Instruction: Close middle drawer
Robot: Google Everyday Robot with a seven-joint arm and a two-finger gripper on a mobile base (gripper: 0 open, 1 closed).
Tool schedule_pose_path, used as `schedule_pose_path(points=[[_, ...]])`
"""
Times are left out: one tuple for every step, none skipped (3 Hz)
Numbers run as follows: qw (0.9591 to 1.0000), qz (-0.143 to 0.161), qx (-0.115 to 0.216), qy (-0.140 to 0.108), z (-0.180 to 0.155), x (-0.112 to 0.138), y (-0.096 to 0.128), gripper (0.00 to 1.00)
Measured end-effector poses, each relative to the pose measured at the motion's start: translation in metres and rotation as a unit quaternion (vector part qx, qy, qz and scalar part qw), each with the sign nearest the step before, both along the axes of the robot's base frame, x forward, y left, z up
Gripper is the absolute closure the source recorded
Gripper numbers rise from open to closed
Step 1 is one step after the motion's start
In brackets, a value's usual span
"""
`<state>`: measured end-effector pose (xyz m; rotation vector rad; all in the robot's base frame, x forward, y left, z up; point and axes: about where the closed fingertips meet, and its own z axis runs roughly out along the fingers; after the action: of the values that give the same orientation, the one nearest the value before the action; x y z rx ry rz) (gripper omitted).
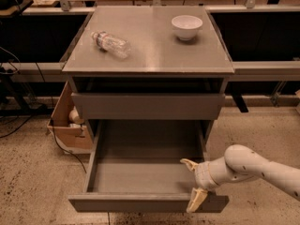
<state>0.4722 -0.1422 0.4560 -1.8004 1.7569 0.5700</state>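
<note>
Straddling middle drawer (140,203) front-right corner: end effector (186,185), jaws apart.

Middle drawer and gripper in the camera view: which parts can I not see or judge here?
1. Inner face of the middle drawer's front panel: camera view looks from above, only its top edge shows.
2. Space below that drawer: hidden by the pulled-out drawer itself.
3. Gripper at the drawer's front right corner: whether it touches the front panel is unclear.
4. Arm: cut off by the right edge.
</note>
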Motion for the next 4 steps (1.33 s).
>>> schedule_pose_path(points=[[0.9993,0.028,0.025,-0.004,-0.0132,0.0179,0.0300,0.26],[0.9989,0.035,0.030,-0.006,-0.0133,0.0224,0.0371,0.49],[0.9989,0.035,0.030,-0.006,-0.0064,0.0208,0.0355,0.72],[0.9989,0.035,0.030,-0.006,-0.0061,0.0195,0.0355,0.86]])
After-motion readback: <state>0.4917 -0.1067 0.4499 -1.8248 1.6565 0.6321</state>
